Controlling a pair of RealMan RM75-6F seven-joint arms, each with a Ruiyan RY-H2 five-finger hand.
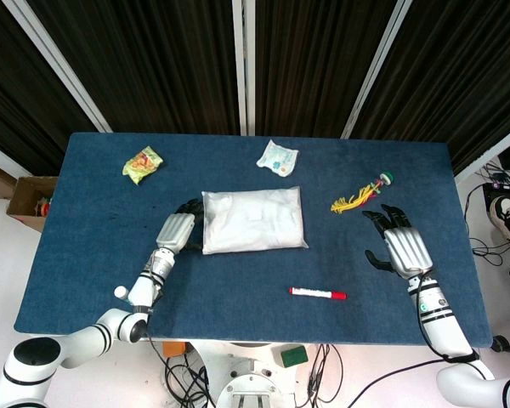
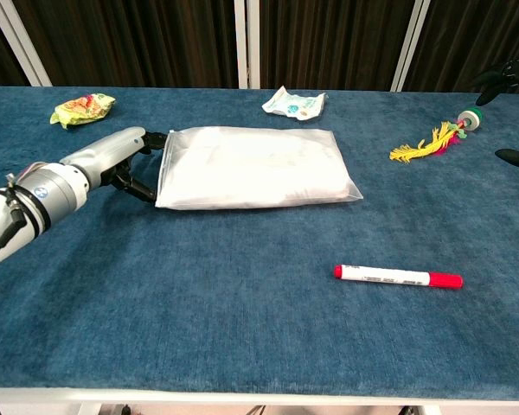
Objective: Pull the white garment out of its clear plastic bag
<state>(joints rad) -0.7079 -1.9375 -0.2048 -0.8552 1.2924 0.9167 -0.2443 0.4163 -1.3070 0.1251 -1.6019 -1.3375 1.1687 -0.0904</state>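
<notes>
In the head view, the clear bag [image 1: 253, 220] with the white garment inside lies flat near the middle of the blue table [image 1: 85, 280], its long sides roughly parallel to the table's front edge. The left hand [image 1: 179, 229] sits at the bag's left short edge, dark fingers [image 1: 192, 208] curled against that edge; whether they actually pinch the plastic cannot be told from here. The right hand [image 1: 399, 246] rests well apart near the table's right side, fingers spread and holding nothing. A red and white marker [image 1: 317, 293] lies between the bag and the front edge, leaving open cloth on either side of it. A yellow snack packet [image 1: 142, 163] sits toward the far left corner, a small white packet [image 1: 277, 156] just beyond the bag's far edge, and a yellow tasselled toy [image 1: 361, 196] near the right hand.

In the chest view, the left hand [image 2: 112, 160] touches the bag's [image 2: 255, 166] left end, fingers [image 2: 141, 187] hooked at its upper and lower corners. The right hand [image 2: 508, 112] shows only as dark fingertips at the right frame edge. A wide stretch of bare table [image 2: 199, 303] lies in front of the bag.
</notes>
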